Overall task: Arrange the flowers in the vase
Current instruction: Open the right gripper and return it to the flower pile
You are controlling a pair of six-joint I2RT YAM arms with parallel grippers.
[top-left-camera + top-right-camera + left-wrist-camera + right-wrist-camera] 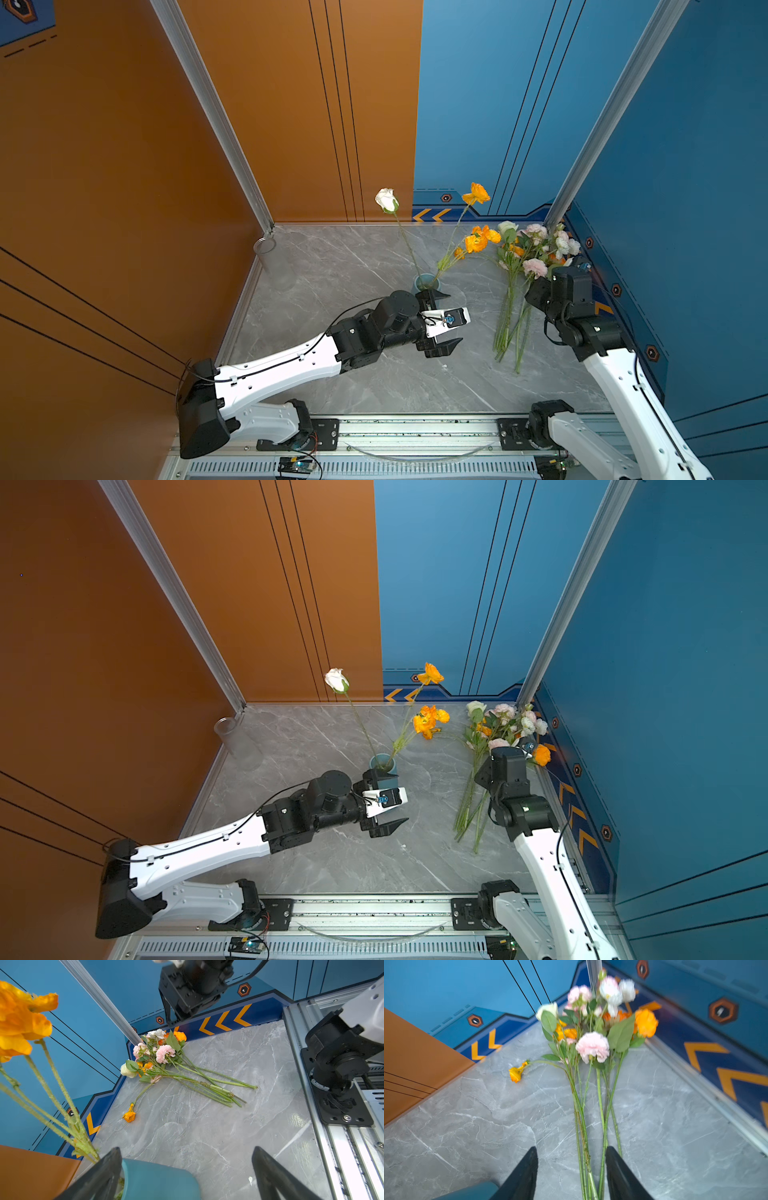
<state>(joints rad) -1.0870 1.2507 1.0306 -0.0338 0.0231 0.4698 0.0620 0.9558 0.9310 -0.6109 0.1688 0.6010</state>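
Note:
A teal vase (pixel 424 283) (pixel 383 764) stands mid-table and holds a white rose (pixel 387 199) and orange blossoms (pixel 476 193) on tall stems. The other flowers (pixel 530 253) (pixel 496 725) lie in a bunch at the back right, stems (pixel 581 1118) pointing toward the front. My left gripper (pixel 453 319) (pixel 186 1149) is open next to the vase (pixel 158 1180), which sits lower than its fingers. My right gripper (pixel 571 1148) hangs high over the bunch with its jaws apart and empty. In both top views its fingers are hidden under the wrist (pixel 561 291).
A clear glass cylinder (pixel 270 257) (pixel 237 742) stands in the back left corner. One small orange flower (pixel 129 1115) (pixel 516 1073) lies apart from the bunch. Orange and blue walls close in the marble table (pixel 374 382). A metal rail (pixel 415 432) runs along the front.

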